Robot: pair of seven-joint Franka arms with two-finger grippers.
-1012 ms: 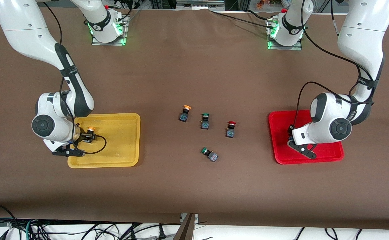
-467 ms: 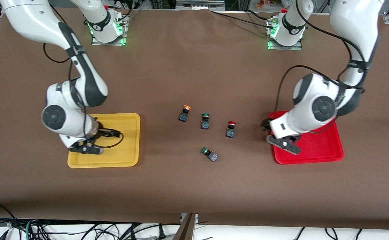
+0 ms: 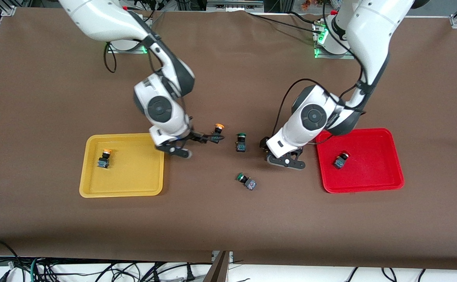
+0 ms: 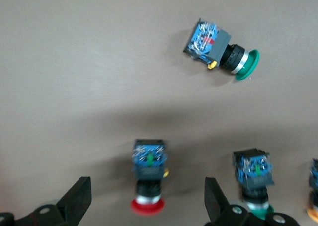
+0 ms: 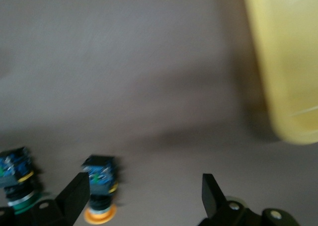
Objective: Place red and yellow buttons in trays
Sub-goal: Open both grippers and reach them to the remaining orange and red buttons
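Note:
One yellow button (image 3: 104,158) lies in the yellow tray (image 3: 142,184), and one red button (image 3: 340,159) lies in the red tray (image 3: 369,184). My right gripper (image 3: 207,139) (image 5: 144,184) is open, low over the table. A second yellow button (image 3: 217,133) (image 5: 99,191) lies just inside one of its fingers. My left gripper (image 3: 267,148) (image 4: 147,188) is open around a second red button (image 4: 149,179), which lies on its side. That red button is hidden under the hand in the front view.
Two green-capped buttons are on the table. One green button (image 3: 241,141) (image 4: 256,176) lies between the two grippers. The other green button (image 3: 246,181) (image 4: 221,49) lies on its side nearer the front camera. The yellow tray's corner (image 5: 288,62) shows in the right wrist view.
Both grippers opened, left a yellow button in the yellow tray and a red one in the red tray, and swung in to the buttons at the table's middle.

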